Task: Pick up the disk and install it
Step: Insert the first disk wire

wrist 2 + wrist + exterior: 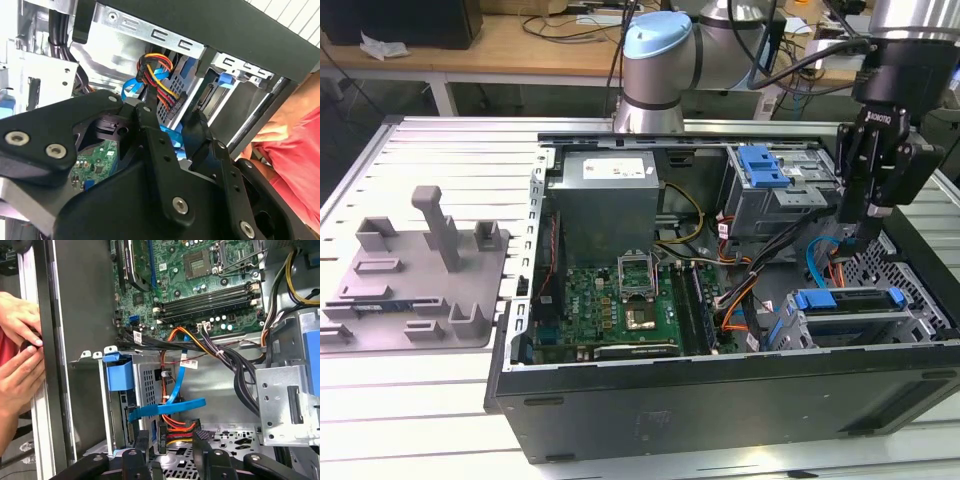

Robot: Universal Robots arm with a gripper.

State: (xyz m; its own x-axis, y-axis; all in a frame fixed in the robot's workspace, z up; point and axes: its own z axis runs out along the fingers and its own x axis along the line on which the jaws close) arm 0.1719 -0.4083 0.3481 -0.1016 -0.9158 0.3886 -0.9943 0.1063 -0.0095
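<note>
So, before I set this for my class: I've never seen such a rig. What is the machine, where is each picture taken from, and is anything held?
It is a robot arm with a gripper, hanging over an open computer case on a metal table. One camera stands off the arm. The two wrist views ride near the gripper and look into the case. A grey fixture tray lies beside the case. The fingers are open and hold nothing. The disk, silver in a blue bracket, sits in a bay at the case's corner, near the gripper. A person's hands are at the case's edge.
</note>
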